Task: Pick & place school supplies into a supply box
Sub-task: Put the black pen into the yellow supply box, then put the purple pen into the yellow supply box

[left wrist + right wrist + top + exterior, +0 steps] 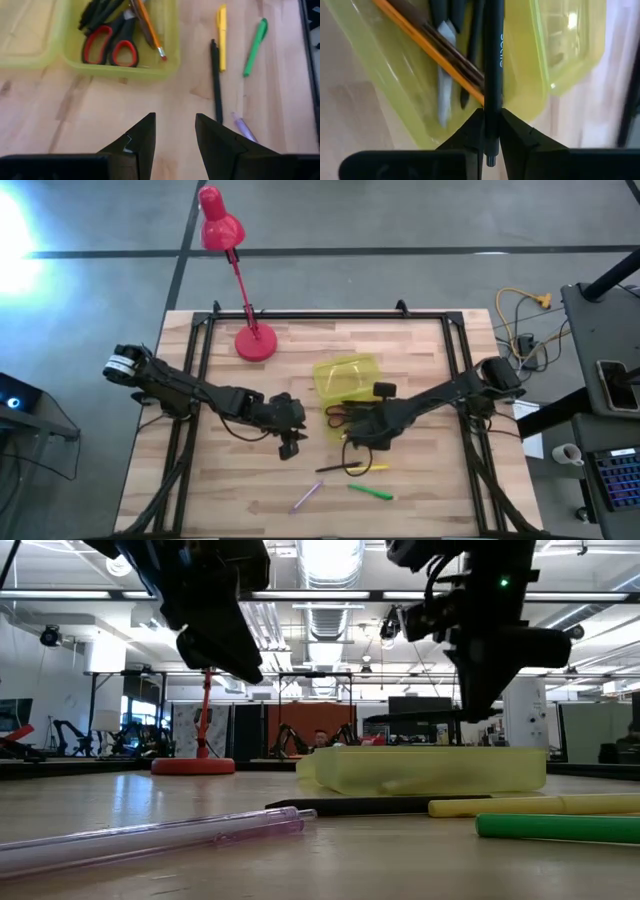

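Observation:
The yellow-green supply box [150,70] stands mid-table with its lid [345,375] lying open beside it. Inside lie the red-handled scissors [111,47], an orange pencil [427,47] and dark pens. My right gripper [491,114] hangs over the box, shut on a black pen [493,45]. My left gripper [175,131] hovers open over bare wood to the box's near left, with nothing between its fingers. A black pen [330,468], a yellow marker [368,468], a green marker [370,492] and a purple pen [307,497] lie flat on the table nearer the front edge. My right gripper pinches the black pen between its two fingertips, close to one end [492,102]; a short stub sticks out behind the fingers. The fingers slant down from above and the pen lies roughly level, crosswise to them, over the open box. Whether its far end touches the contents, I cannot tell.
A red desk lamp stands on its round base [255,343] at the far left of the table. Dark frame rails [330,315] run along the table's far edge and sides. Bare wood lies at the near left.

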Tool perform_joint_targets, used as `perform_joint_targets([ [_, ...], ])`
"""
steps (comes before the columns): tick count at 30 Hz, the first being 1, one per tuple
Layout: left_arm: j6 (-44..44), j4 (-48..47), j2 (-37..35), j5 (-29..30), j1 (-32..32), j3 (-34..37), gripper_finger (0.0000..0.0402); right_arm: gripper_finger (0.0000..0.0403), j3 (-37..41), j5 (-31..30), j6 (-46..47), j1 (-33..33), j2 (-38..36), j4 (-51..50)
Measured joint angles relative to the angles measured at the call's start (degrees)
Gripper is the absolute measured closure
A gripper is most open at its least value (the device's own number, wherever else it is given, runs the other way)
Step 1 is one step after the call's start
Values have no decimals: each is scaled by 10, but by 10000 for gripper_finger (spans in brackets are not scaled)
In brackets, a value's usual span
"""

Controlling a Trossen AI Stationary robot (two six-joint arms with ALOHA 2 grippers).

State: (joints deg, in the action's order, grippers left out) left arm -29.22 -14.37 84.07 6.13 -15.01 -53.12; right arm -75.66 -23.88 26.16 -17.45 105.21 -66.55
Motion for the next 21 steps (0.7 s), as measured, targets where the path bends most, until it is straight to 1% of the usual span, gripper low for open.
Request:
perform_joint_targets([
  [3, -14, 0, 0, 0, -10, 0, 279, 354, 0, -1, -2, -1, -2, 35],
  [7, -16, -1, 0, 0, -19, 4, 279, 324, 0, -1, 6, -4, -10, 71],
  [10, -16, -1, 0, 0, -20, 4, 279, 296, 0, 0, 17, -6, -10, 71],
  [14, -20, -2, 0, 0, -20, 7, 279, 260, 0, 2, 54, -14, -10, 60],
  [18, -48, -4, 0, -1, -21, 8, 279, 234, -7, 2, 89, -49, -16, 55],
  [21, -70, -3, 0, -1, -22, 9, 279, 226, -13, 18, 147, -87, -17, 53],
])
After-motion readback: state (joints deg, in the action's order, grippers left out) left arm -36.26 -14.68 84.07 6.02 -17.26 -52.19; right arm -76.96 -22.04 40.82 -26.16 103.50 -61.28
